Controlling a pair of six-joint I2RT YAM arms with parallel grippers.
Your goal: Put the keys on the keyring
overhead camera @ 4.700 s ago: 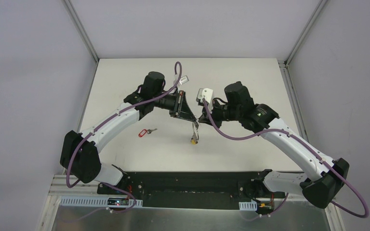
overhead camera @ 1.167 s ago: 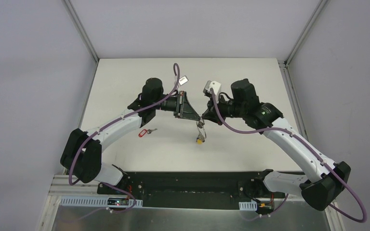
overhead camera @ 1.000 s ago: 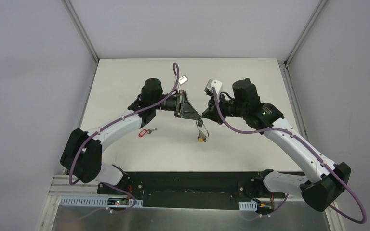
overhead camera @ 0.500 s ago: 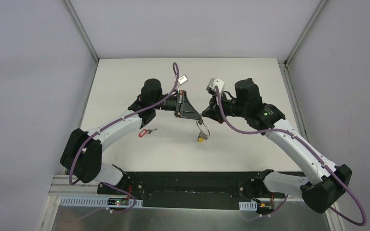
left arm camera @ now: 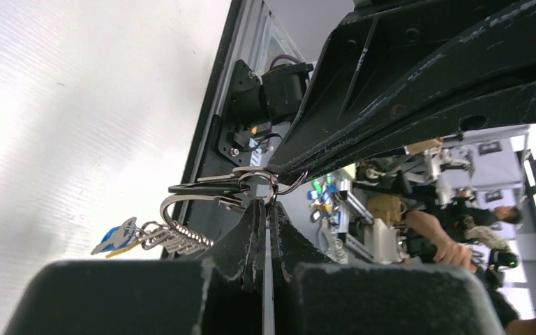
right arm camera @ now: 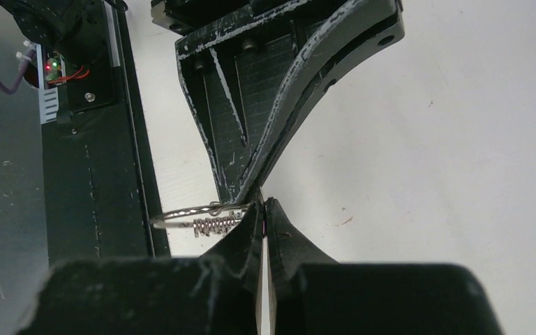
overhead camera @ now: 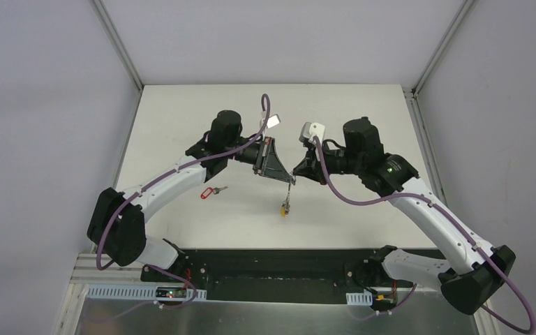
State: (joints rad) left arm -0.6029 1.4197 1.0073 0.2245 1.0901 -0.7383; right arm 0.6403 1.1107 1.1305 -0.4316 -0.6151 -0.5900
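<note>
Midair, the left gripper (overhead camera: 289,179) and right gripper (overhead camera: 296,174) meet tip to tip, both clamped on the keyring (overhead camera: 287,198); the red-tagged key (overhead camera: 211,192) lies on the table (overhead camera: 181,125).

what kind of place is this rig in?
Likely a robotics lab test cell: white table boxed in by grey panels on aluminium framing, with people among cluttered equipment beyond.

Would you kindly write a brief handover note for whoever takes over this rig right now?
Left gripper: shut on the keyring, held above the table.
Right gripper: shut, tip to tip with it; its hold is unclear.
Red-tagged key: lying on the table, untouched.
Black-tagged key: possibly at the ring, unclear.
Done: nothing certain. Left: threading the red-tagged key at least.
</note>
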